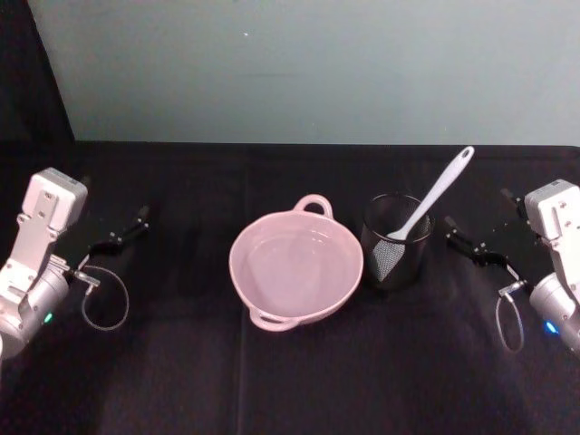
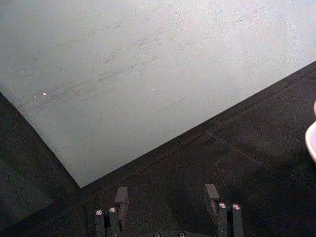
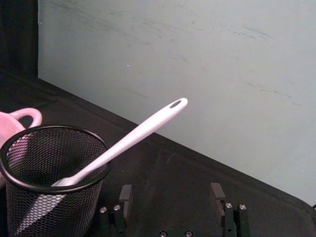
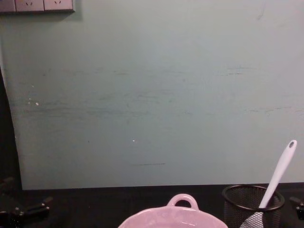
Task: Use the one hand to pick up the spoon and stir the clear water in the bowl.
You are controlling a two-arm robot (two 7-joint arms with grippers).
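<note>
Left arm [image 1: 36, 263]: parked at left edge.
Left gripper [image 2: 167, 197]: 2 fingers spread apart.
Right arm [image 1: 555, 272]: parked at right edge.
Right gripper [image 3: 171, 195]: 2 fingers spread apart.

Illumination is dim and diffuse. The wall [image 1: 299, 72] is the brightest surface, evenly lit. The black desk [image 1: 181, 381] returns almost no light; shadows merge into it. Soft glare lies along the bowl [image 1: 245, 263] rim in the head view.
</note>
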